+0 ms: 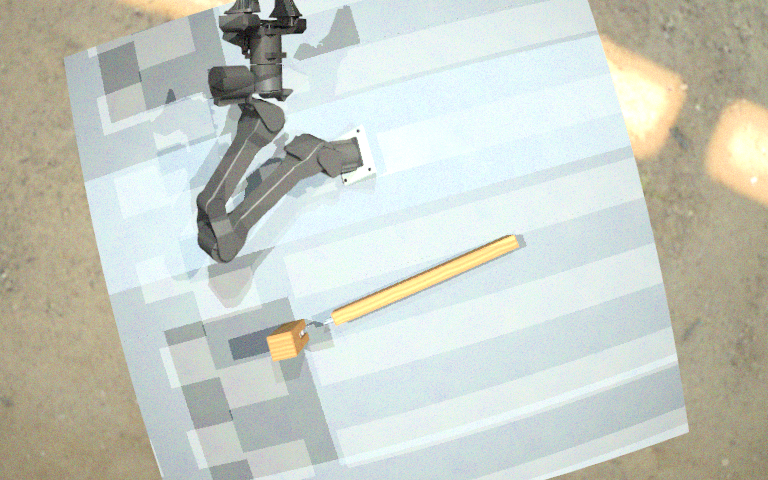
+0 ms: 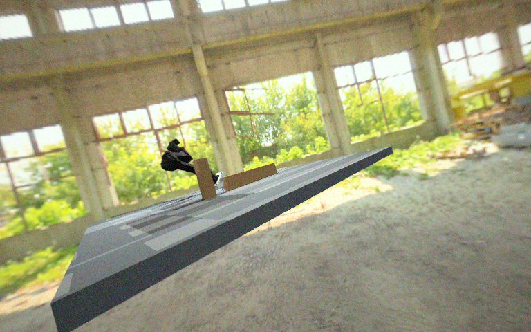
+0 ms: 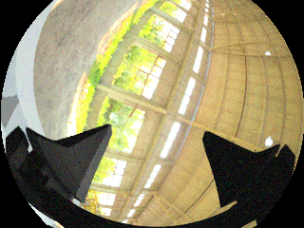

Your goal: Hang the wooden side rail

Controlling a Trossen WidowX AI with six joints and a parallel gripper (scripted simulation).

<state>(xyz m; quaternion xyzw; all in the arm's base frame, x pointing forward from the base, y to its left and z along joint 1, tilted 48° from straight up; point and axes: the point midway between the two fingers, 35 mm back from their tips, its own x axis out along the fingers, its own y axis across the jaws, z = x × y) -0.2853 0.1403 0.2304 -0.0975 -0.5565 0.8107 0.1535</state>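
Note:
The wooden side rail (image 1: pixel 424 280) (image 2: pixel 250 176) lies slanting across the table, its near end facing the headboard post (image 1: pixel 284 344) (image 2: pixel 204 178). The post stands upright on the table. A gap separates the rail's wooden end from the post. Bright steel (image 1: pixel 329 321) shows at that end, with thin dark lines toward the post. A small bright spot shows at the post's slot side. Whether the hooks sit on the pins cannot be told. My gripper (image 1: pixel 265 6) (image 3: pixel 159 133) is open and empty, far from rail and post, at the upper edge of the top view.
The arm's white base plate (image 1: pixel 366 155) is on the table, beyond the rail. The folded arm's elbow (image 1: pixel 222 240) stands between the base and the post's side of the table. The patterned table (image 1: pixel 498 350) (image 2: pixel 274 199) ends at a thick dark edge in the exterior view.

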